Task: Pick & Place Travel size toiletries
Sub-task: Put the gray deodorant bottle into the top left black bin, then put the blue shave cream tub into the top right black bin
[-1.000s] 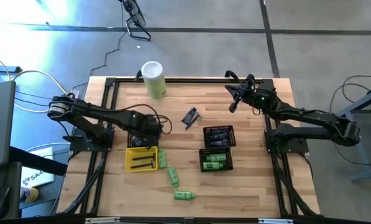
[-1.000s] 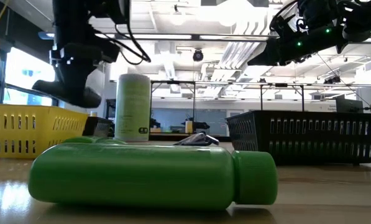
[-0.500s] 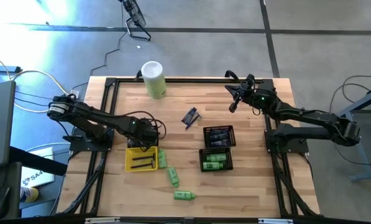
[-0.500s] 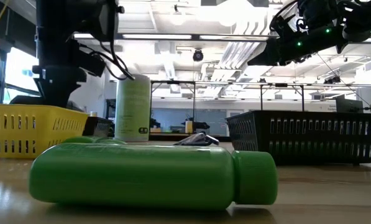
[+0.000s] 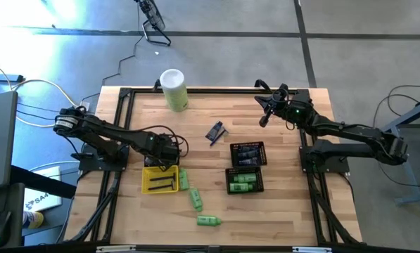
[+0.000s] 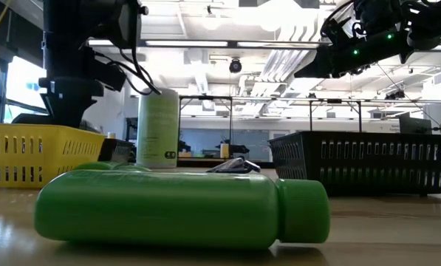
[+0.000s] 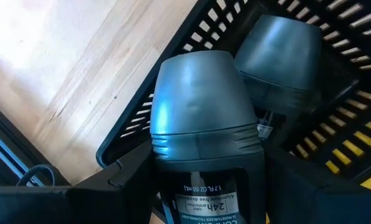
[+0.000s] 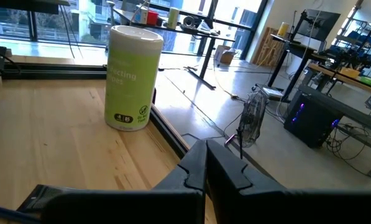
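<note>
My left gripper (image 5: pixel 162 151) points down over a black mesh basket (image 7: pixel 184 43) just beyond the yellow tray (image 5: pixel 160 180). It is part open around a dark grey toiletry bottle (image 7: pixel 197 118). A second grey bottle (image 7: pixel 278 62) lies in that basket. Three green bottles (image 5: pixel 183 179) (image 5: pixel 196 199) (image 5: pixel 208 221) lie on their sides on the wood near the front. A bluish packet (image 5: pixel 215 132) lies mid-table. My right gripper (image 5: pixel 264 118) hangs shut and level above the far right of the table, holding nothing. My left gripper has the grey bottle's labelled body (image 7: pixel 201 193), just behind its rounded cap, between its two fingers (image 7: pixel 120 183). The fingers come from above. The bottle is at the basket's corner; whether it touches the basket, I cannot tell.
A tall pale-green canister (image 5: pixel 173 89) with a white lid stands at the far edge. Two more black baskets (image 5: pixel 248 154) (image 5: pixel 245 180) right of centre hold dark and green items. Black rails frame the table. One green bottle (image 6: pixel 168 207) fills the low view's foreground.
My left gripper has sunk toward the black basket and shifted a little toward the table's left edge, then come to rest. Its opening has hardly changed.
</note>
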Controlling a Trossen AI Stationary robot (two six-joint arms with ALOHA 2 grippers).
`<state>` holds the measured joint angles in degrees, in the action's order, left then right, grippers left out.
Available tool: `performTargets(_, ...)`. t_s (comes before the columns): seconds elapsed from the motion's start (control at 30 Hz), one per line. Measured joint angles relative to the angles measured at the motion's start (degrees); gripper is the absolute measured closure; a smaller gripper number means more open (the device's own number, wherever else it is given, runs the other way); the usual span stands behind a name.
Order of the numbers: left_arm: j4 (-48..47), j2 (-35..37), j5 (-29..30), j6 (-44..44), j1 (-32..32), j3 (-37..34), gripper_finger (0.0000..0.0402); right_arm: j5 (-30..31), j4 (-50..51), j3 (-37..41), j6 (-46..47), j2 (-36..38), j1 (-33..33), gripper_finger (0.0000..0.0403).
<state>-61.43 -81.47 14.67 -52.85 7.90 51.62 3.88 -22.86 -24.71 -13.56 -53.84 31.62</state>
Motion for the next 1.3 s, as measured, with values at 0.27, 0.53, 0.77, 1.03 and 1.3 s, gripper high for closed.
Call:
performTargets(0.27,0.04,-0.02,-1.67,0.03,0.0,0.01,0.0176,-0.01,-0.01,0.0,0.01,0.0,0.0,0.04)
performTargets(0.53,0.0,-0.02,-1.66,0.03,0.0,0.0,0.0152,-0.01,-0.01,0.0,0.0,0.0,0.0,0.04)
performTargets(0.77,0.0,-0.02,-1.61,0.47,-0.02,0.02,0.0122,0.0,-0.01,0.0,0.0,0.0,0.0,0.04)
performTargets(1.03,-0.03,-0.04,-1.24,3.58,-0.04,1.9,0.0121,-0.01,-0.01,0.0,0.01,0.0,0.0,0.04)
performTargets(1.3,0.16,-0.04,2.55,9.36,-0.04,8.37,0.0121,0.0,-0.01,0.0,0.0,0.0,0.0,0.04)
